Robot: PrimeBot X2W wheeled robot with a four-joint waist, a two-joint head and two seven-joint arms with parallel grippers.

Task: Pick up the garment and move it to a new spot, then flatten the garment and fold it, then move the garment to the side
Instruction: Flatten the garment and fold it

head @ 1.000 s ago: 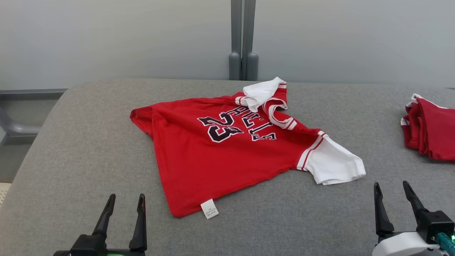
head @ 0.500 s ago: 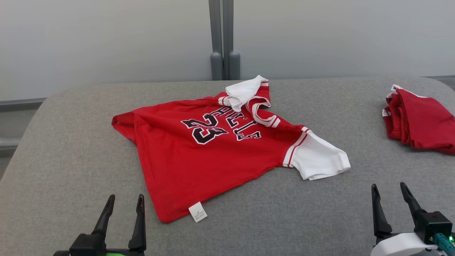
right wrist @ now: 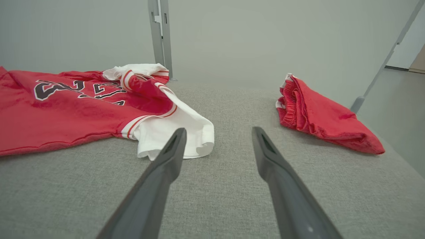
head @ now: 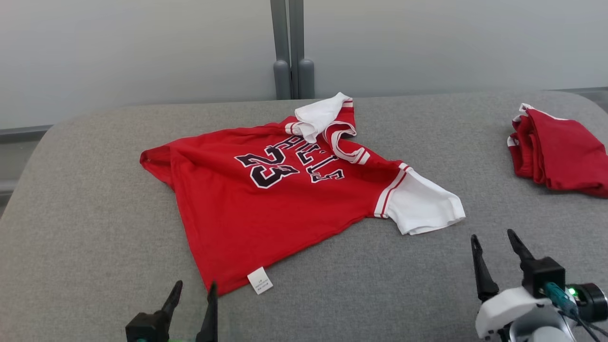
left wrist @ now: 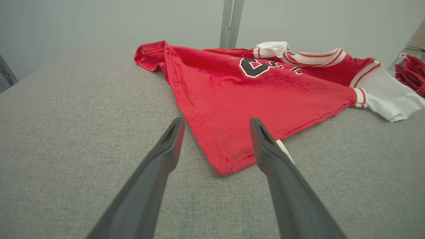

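- Head view: the jersey (head: 266, 209) lies face up and askew in the middle of the grey table (head: 95, 228). Its red body is mostly spread out, while the far sleeve (head: 318, 118) and collar (head: 349, 147) are rumpled back onto the chest. The near sleeve (head: 427, 209), white, fans out to the right. A label (head: 260, 280) pokes out at the hem corner (head: 223, 280). A second red pile (head: 560, 156) sits well apart at the far right.
- The left gripper (head: 195, 285) stands released and empty just beside the hem corner. The right gripper (head: 493, 235) is likewise spread and empty, near the white sleeve but apart from it.
- Left wrist view: the hem corner lies flat on the table between the spread jaws. From this low angle it is hard to tell whether the tips touch the cloth.
- Right wrist view: the white cuff lies just ahead of one jaw and the red pile is off to the other side. Nothing is held.
- Handling, as a judgement: the jersey looks like a thin, light knit — limp, sure to sag and fold on itself when lifted, and likely to drag on the textured table.
- Good places to pinch seem to be the stitched hem corner and the banded seam where the white sleeve joins the body — both are thicker than the open cloth. The label alone would be a poor hold.
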